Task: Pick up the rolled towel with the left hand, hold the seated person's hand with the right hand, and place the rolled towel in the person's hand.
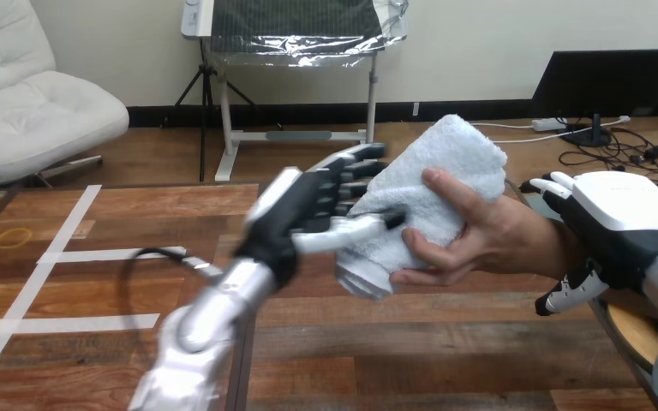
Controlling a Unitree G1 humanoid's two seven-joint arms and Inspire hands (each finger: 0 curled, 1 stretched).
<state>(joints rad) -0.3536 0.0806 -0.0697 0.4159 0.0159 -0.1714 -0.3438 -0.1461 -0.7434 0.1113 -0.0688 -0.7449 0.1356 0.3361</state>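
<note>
**Towel in one grip, release under way**

Towel [445, 163] is up above the counter [445, 351], about mid-view, with one hold on it. The left hand [308, 210] is open and drawing away from its left side, with the thumb still across the front and the fingers fairly straight along the far side. The person's hand [480, 244] wraps the right half, thumb pressed on the front face. The right hand [621, 214] is open by the person's forearm [548, 244], not closed round it.

The step in hand looks like the letting go. It would go best with the thumb kept clear and the fingers kept open. The left hand should keep drawing straight back to the left, so the roll's loose lower end is not dragged out of the person's grip. The right hand should stay open by the forearm meanwhile.

Room is good on the left, where the counter is bare but for tape lines [60, 253]. The right is crowded, with the right hand close to the view's edge.
</note>
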